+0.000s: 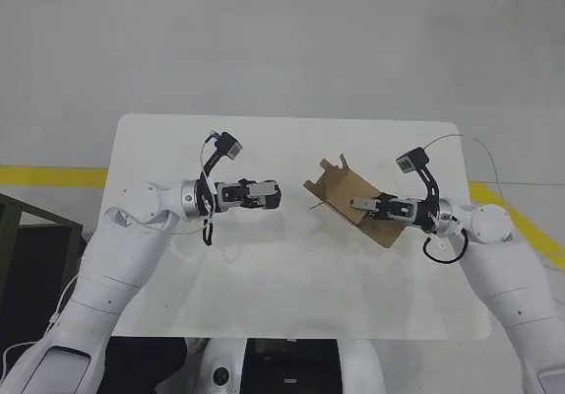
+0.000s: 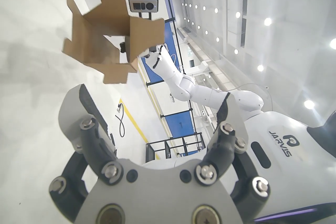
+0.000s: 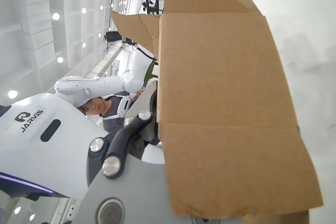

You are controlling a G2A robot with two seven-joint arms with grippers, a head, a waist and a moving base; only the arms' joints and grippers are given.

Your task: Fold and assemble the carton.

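carton [image 1: 334, 189] over right half of table [image 1: 292, 286], right claw [image 1: 366, 206] clamped on its side wall. long axis ran toward left claw [image 1: 275, 194], flapped open end facing it; left claw wide, empty, apart from carton.

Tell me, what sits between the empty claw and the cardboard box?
Nothing: in the top view, just a bare stretch of table separates the open left gripper from the carton.
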